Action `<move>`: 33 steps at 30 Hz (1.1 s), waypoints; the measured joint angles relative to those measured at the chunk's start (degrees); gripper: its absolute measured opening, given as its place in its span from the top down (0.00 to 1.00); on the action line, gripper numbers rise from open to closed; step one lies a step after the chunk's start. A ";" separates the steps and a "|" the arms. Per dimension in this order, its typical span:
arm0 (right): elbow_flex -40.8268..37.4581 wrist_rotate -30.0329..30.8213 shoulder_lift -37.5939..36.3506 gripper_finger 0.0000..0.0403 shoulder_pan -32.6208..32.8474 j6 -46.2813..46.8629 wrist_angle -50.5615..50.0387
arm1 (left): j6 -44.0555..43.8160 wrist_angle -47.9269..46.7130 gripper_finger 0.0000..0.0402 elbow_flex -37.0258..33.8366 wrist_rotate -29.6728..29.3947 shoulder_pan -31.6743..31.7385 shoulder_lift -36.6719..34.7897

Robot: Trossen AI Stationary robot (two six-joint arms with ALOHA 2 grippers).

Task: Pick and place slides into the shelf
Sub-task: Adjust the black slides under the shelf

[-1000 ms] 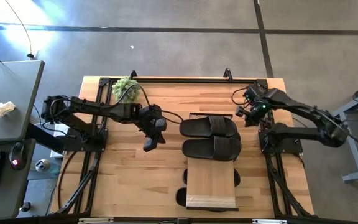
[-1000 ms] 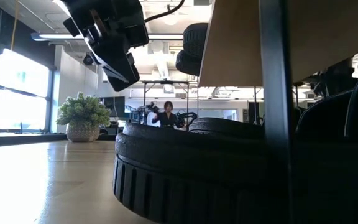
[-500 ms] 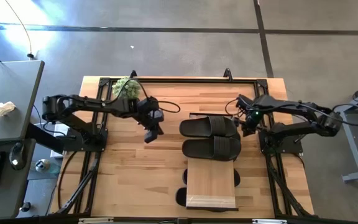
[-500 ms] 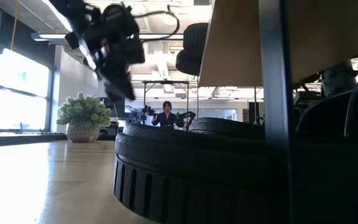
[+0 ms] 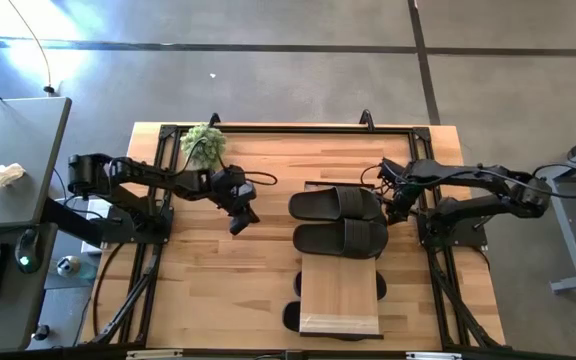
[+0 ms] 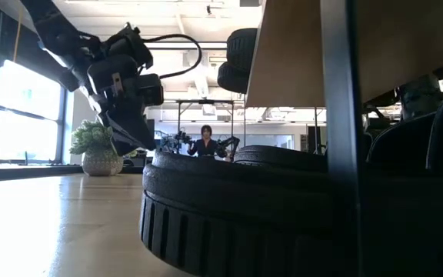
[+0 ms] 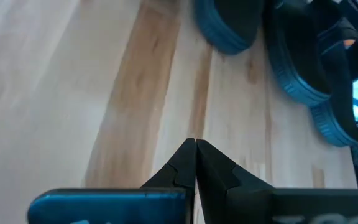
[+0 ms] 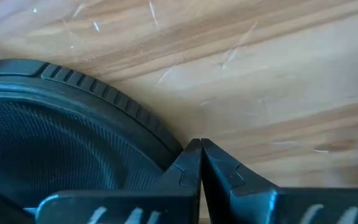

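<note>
Two black slides [image 5: 336, 205] [image 5: 340, 238] lie side by side across the far end of the light-wood shelf [image 5: 340, 295]. More slides [image 5: 292, 318] lie on the table under its plank; one sole [image 6: 229, 208] fills the low view. My left gripper [image 5: 238, 222] is shut and empty over bare table left of the slides [image 7: 196, 142]. My right gripper [image 5: 393, 210] is shut and low at the right end of the far slide [image 8: 73, 124]. My right gripper's shut fingertips [image 8: 188, 152] stand right at the ribbed sole rim [image 8: 135, 115] of the far slide's right end, coming from the table's right side. I cannot tell whether they touch the rim.
A potted plant [image 5: 203, 140] stands at the far left of the table. The shelf's dark leg [image 6: 337, 138] stands close to the low camera. A person [image 6: 206, 142] is in the room far behind. Bare wood lies left of the shelf.
My left gripper has drawn back toward the table's left edge and gone down, still shut. My right gripper has come from the far right toward the near edge and down, to the far slide's right end. The slides have kept still.
</note>
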 joint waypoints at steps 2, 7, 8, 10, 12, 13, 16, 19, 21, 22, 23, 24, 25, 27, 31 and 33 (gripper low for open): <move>-0.56 -0.01 0.00 1.00 0.73 0.85 1.38 | -0.02 0.96 1.00 0.00 -0.21 -1.13 0.00; -0.63 -0.16 0.00 1.00 1.33 1.78 1.93 | 2.17 3.25 1.00 0.00 -1.68 -5.08 0.00; -0.63 -0.16 0.00 1.00 1.33 1.76 2.10 | 2.45 3.65 1.00 0.00 -1.83 -5.83 0.00; -0.66 -0.17 0.00 1.00 1.35 1.76 2.63 | 2.65 4.62 1.00 0.00 -1.92 -7.17 0.00; -0.68 -0.31 0.00 1.00 1.35 1.76 4.05 | 2.62 5.30 1.00 0.00 -2.64 -8.48 0.00; -0.68 -0.44 0.00 1.00 1.35 1.77 4.73 | 2.60 5.40 1.00 0.00 -3.28 -8.99 0.00; -0.68 -0.54 0.00 1.00 1.36 2.23 5.92 | 2.60 6.12 1.00 0.00 -4.92 -10.18 0.00; -0.63 -0.67 0.00 1.00 1.37 2.65 7.22 | 2.56 6.21 1.00 0.00 -6.06 -10.84 0.00; -0.63 -0.71 0.00 1.00 1.35 2.28 6.75 | 2.38 6.20 1.00 0.00 -6.25 -10.84 0.01; -0.63 -0.71 0.00 1.00 1.35 1.95 6.50 | 2.05 6.20 1.00 0.00 -6.27 -10.84 0.01; -0.63 -0.68 0.00 1.00 1.35 1.69 6.17 | 1.76 6.18 1.00 0.00 -6.30 -10.82 0.00; -0.63 -0.62 0.00 1.00 1.35 1.52 5.81 | 1.54 6.18 1.00 0.00 -6.36 -10.72 0.01; -0.63 -0.49 0.00 1.00 1.35 1.16 5.46 | 1.44 6.17 1.00 0.00 -6.47 -10.71 0.01; -0.62 -0.05 -0.40 1.00 1.35 0.29 4.44 | 1.32 6.16 1.00 0.00 -7.01 -10.73 0.00; -0.59 1.91 -2.07 1.00 1.35 -0.05 0.46 | 1.06 6.04 1.00 0.00 -6.54 -10.71 0.00; -0.61 3.07 -3.41 1.00 1.35 -0.45 -0.76 | 1.03 5.52 1.00 0.00 -4.66 -10.73 0.00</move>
